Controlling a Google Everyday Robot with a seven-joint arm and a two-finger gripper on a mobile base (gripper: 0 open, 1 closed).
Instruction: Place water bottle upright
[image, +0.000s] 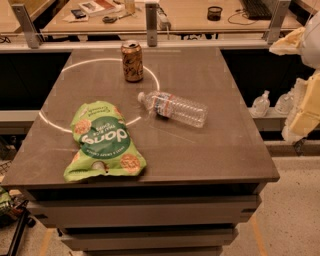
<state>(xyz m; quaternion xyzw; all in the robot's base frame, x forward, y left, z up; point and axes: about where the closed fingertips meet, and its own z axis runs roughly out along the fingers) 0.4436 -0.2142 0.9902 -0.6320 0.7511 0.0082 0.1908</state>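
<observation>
The water bottle (174, 107) lies on its side near the middle of the dark grey table (210, 155). It is clear and ribbed, with a white-red-blue label band. Its white cap end points left, toward the can. My gripper (303, 112) shows as pale cream parts at the right edge of the view. It is off the table's right side, well away from the bottle and holding nothing that I can see.
A brown soda can (132, 61) stands upright at the back of the table. A green snack bag (103, 141) lies flat at the front left. Small clear pump-top bottles (261, 105) stand on a ledge to the right. A desk with clutter runs behind.
</observation>
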